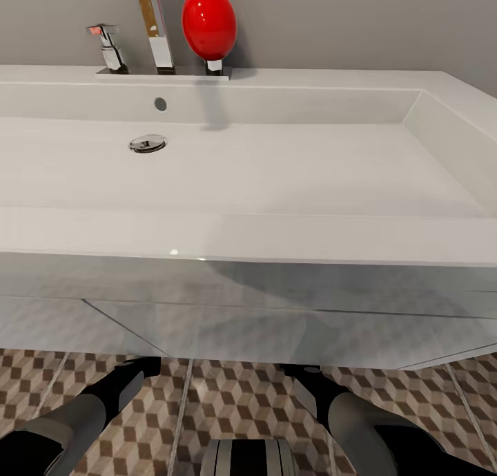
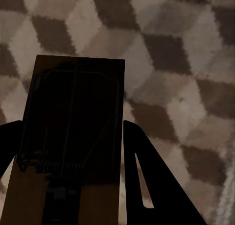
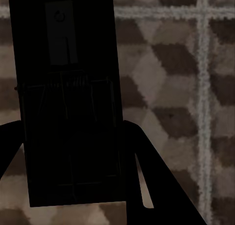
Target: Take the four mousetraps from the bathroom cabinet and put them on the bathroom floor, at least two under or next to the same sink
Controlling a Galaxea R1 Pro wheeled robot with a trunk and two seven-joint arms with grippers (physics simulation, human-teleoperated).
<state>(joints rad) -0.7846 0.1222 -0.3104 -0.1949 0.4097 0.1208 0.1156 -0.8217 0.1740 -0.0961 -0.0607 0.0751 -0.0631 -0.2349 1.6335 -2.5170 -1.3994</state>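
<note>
The white bathroom sink point(image 1: 276, 238) with its chrome faucet point(image 1: 162, 51) sits on a white vanity point(image 1: 241, 317) right in front of me. Both forearms, left point(image 1: 114, 389) and right point(image 1: 324, 393), reach down under the vanity's front edge over the cube-patterned bathroom floor point(image 1: 241, 400). In the left wrist view, a tan mousetrap point(image 2: 78, 87) with a dark wire frame sits between the fingers of my left gripper point(image 2: 72, 129), which is shut on it just above the tiles point(image 2: 171, 63). My right gripper point(image 3: 71, 129) is shut on another mousetrap point(image 3: 63, 87), dark in shadow over the floor point(image 3: 166, 87).
A glossy red egg-shaped object point(image 1: 208, 21) and a small chrome tap handle stand on the ledge behind the basin. The vanity front overhangs both hands. A pale grout line point(image 3: 201, 112) runs past the right hand. My base point(image 1: 250, 459) shows at the bottom.
</note>
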